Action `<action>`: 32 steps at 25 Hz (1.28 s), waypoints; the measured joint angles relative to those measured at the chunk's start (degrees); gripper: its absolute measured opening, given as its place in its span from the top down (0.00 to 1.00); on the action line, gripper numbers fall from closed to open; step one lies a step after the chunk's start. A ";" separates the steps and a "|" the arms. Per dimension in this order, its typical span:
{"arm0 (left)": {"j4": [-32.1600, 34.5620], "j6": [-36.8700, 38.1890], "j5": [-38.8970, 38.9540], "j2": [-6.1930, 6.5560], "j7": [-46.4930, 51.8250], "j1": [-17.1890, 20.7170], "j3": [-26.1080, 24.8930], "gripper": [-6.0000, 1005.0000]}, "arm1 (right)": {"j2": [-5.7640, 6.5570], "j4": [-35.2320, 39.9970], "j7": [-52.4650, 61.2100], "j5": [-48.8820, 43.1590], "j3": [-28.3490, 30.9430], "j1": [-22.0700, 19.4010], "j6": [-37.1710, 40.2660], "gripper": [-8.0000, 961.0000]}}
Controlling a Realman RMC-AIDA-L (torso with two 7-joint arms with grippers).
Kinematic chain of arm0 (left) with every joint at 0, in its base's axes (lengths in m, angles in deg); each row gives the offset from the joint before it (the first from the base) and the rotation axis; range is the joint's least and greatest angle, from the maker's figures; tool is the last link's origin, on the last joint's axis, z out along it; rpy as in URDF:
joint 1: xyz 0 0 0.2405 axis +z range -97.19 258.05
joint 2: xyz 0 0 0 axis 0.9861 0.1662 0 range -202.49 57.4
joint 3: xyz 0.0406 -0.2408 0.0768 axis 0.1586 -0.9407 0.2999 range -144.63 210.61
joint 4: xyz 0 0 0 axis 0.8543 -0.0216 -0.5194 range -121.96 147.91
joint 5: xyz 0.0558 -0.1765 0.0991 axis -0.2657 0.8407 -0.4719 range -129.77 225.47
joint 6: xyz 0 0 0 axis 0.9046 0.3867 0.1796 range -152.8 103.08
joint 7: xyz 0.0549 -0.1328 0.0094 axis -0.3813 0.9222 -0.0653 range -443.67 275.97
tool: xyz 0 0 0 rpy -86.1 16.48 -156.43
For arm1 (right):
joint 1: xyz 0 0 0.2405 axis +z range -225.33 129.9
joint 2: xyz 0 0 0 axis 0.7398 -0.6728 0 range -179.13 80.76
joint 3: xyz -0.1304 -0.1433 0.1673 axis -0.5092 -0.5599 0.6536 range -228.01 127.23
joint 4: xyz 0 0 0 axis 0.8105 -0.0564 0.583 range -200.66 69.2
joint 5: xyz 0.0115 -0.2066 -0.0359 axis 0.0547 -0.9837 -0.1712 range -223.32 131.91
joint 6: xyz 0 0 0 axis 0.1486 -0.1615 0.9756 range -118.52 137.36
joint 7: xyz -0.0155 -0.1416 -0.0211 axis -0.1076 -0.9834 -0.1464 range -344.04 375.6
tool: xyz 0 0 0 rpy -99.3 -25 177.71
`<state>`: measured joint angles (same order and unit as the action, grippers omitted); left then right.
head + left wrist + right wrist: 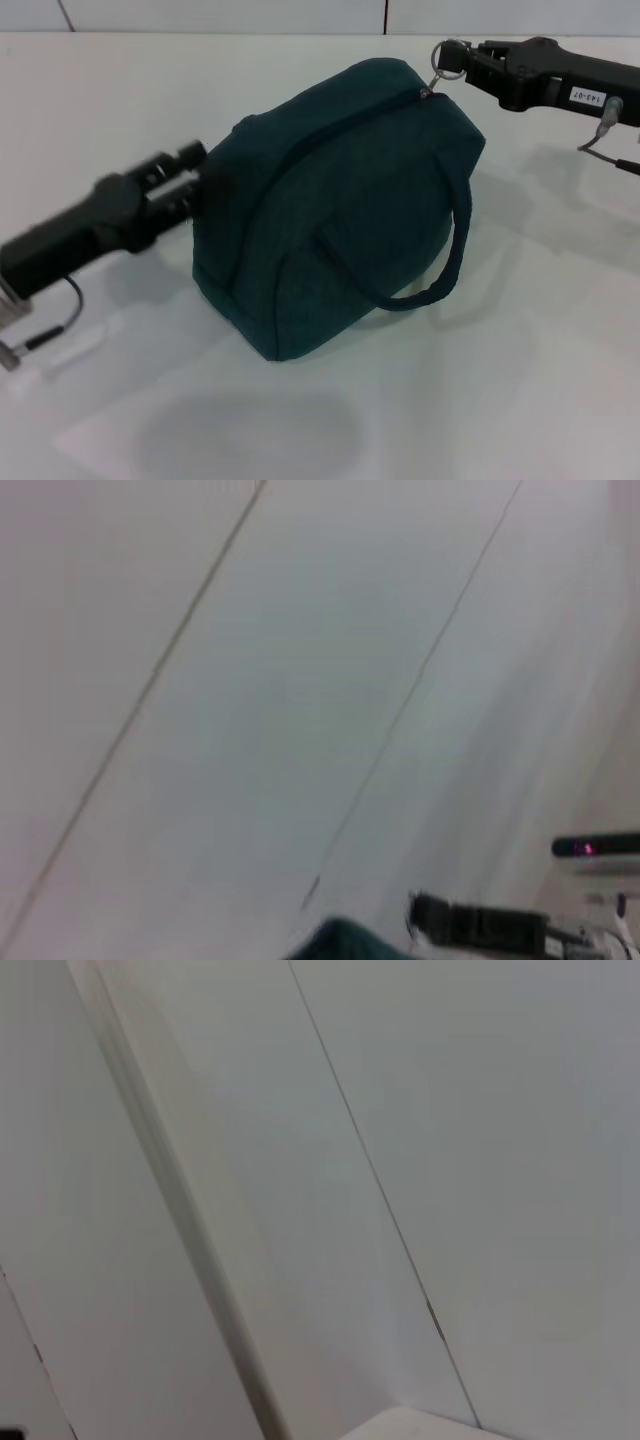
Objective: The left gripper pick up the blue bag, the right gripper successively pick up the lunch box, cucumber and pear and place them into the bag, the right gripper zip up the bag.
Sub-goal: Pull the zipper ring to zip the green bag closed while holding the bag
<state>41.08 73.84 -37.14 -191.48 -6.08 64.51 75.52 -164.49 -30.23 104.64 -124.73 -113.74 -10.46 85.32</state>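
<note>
The blue bag (335,215) sits near the middle of the white desk (520,380), a little toward the far edge, resting on its base and leaning slightly, its zipper line running along the top from the near-left end up to the far-right end. The zipper looks drawn closed along the length that shows. One loop handle (440,270) hangs down the side facing the near right corner of the desk. At the far-right end of the bag's top, the metal ring zipper pull (447,58) stands out from the fabric, and the right gripper (462,57) reaches in from the right edge of the desk with its jaws pinching that ring; a small white number label (585,97) shows on its arm. The left gripper (205,180) comes in from the near left, its tip against the left end of the bag; its jaws are partly spread, not pressed together on the fabric. In the left wrist view only a sliver of the bag's teal fabric (345,942) shows, with the right gripper's dark body beside it.
</note>
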 joint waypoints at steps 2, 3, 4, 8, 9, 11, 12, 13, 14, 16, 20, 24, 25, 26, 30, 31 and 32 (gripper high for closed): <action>1.13 0.15 0.84 0.30 0.11 -0.03 -1.43 0.50 | 0.00 0.00 -0.08 -0.05 0.01 -0.08 0.04 0.94; 1.54 0.17 1.35 0.45 0.26 -0.29 -2.77 0.45 | 0.00 0.00 -0.12 -0.07 0.00 -0.08 0.05 0.94; 1.98 0.19 1.88 0.57 0.50 -0.64 -4.11 0.40 | 0.00 0.00 -0.22 -0.09 -0.01 -0.09 0.07 0.94; 5.26 -1.27 3.01 1.84 7.10 -3.60 -7.32 0.23 | 0.00 0.00 -0.63 -0.06 -0.11 0.05 0.16 0.93; 6.19 -2.09 2.55 2.63 9.63 -4.89 -7.39 0.19 | 0.00 0.00 -0.66 -0.05 -0.13 0.08 0.17 0.93; 6.98 -3.31 0.63 4.26 13.13 -7.72 -7.20 0.11 | 0.00 0.00 -0.85 0.05 -0.16 0.14 0.20 0.93; 7.30 -3.93 -0.72 5.15 14.69 -9.68 -7.07 0.11 | 0.00 0.00 -1.08 0.07 -0.17 0.15 0.25 0.93; 8.55 -4.70 -3.42 6.08 16.44 -12.34 -7.07 0.11 | -0.01 0.00 -1.27 0.08 -0.17 0.18 0.30 0.93; 8.55 -4.70 -3.42 6.08 16.44 -12.34 -7.07 0.11 | 0.00 0.00 -1.42 0.09 -0.14 0.21 0.34 0.93; 12.50 -5.19 -9.08 6.74 19.79 -15.83 -7.02 0.11 | -0.01 0.01 -1.56 0.13 -0.14 0.36 0.39 0.93; 22.77 -4.45 -20.07 6.80 29.96 -21.08 -4.01 0.11 | -0.01 0.04 -1.59 0.19 -0.05 0.28 0.45 0.93; 33.84 -2.61 -22.13 6.45 41.64 -21.97 4.72 0.11 | -0.01 0.06 -2.07 0.28 0.01 0.09 0.47 0.93; 36.52 -2.36 -22.18 6.26 44.30 -21.90 6.76 0.11 | -0.01 0.06 -2.18 0.30 0.02 0.06 0.48 0.93; 39.56 -2.18 -22.46 5.94 47.58 -21.66 8.91 0.11 | -0.02 0.06 -2.31 0.31 0.05 0.01 0.48 0.93; 51.58 -2.01 -26.85 4.20 57.50 -20.12 15.76 0.11 | -0.08 0.06 -2.55 0.37 0.08 -0.01 0.47 0.92; 54.70 -2.00 -28.89 3.44 59.26 -19.68 17.42 0.11 | -0.09 0.06 -2.65 0.40 0.08 -0.01 0.47 0.92; 57.80 -2.01 -31.31 2.63 60.77 -19.20 18.74 0.11 | -0.09 0.06 -2.78 0.45 0.08 -0.01 0.47 0.92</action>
<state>98.88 71.83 -68.45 -188.85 54.69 45.31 94.26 -164.58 -30.17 101.86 -124.29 -113.66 -10.47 85.79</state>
